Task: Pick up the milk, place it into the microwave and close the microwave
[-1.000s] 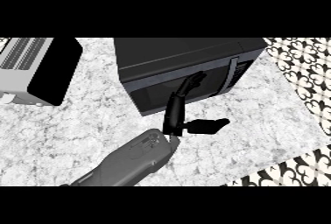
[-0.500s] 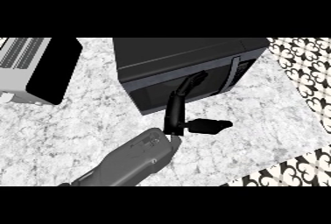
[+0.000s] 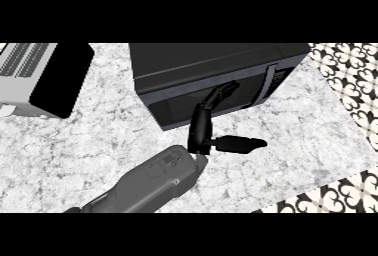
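The microwave stands on the marbled surface with its dark door seemingly shut. One hand — the left, by its look — is laid against the door, fingers straight, thumb out. Pressure is best kept flat and square until the door seats. No milk is seen — judged inside.

Matt black microwave, mottled marble-look counter

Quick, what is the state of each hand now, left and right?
Left hand: open, straight fingers touching the closed door of the black box-shaped microwave, holding nothing.
Right hand: not in view.
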Tool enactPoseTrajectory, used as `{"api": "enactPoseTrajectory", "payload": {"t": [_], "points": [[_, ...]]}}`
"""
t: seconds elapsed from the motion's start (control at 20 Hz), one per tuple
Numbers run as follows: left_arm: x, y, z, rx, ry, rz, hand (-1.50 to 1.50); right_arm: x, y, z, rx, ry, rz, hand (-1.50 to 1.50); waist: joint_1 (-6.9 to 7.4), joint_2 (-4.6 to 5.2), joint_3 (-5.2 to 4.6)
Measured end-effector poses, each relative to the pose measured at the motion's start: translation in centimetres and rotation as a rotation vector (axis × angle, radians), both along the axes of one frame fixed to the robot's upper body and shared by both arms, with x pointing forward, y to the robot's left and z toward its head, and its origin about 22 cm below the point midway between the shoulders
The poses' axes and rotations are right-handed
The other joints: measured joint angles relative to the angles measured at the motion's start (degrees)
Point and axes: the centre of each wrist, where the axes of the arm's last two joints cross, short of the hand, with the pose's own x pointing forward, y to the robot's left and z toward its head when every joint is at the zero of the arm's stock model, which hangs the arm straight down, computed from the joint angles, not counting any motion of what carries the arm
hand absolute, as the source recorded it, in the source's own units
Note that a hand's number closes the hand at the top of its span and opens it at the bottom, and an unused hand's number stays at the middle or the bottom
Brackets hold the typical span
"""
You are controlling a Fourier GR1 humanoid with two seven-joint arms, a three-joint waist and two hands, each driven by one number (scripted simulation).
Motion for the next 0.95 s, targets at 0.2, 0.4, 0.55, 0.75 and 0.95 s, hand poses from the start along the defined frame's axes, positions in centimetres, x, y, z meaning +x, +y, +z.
{"api": "enactPoseTrajectory", "payload": {"t": [0.2, 0.4, 0.55, 0.75, 0.95], "points": [[0.0, -0.2, 0.2, -0.005, -0.015, -0.017, -1.50, 0.7, 0.7, -3.5, 0.191, 0.102, 0.096, -1.50, 0.65, 0.49, 0.27], [0.0, -0.2, 0.1, -0.014, -0.021, -0.015, -1.50, 1.1, 0.8, -4.9, 0.284, 0.166, 0.149, -1.50, 0.52, 0.56, 0.26], [0.0, -0.2, 0.0, -0.016, -0.029, -0.015, -1.50, 1.5, 0.6, -5.2, 0.319, 0.195, 0.176, -1.50, 0.49, 0.61, 0.24], [0.1, -0.2, 0.0, -0.023, -0.038, -0.014, -1.50, 2.0, 0.1, -5.4, 0.353, 0.223, 0.198, -1.50, 0.38, 0.73, 0.24], [0.1, -0.1, -0.1, -0.029, -0.042, -0.009, -1.50, 2.4, -0.5, -5.3, 0.378, 0.241, 0.213, -1.50, 0.15, 0.72, 0.27]]}}
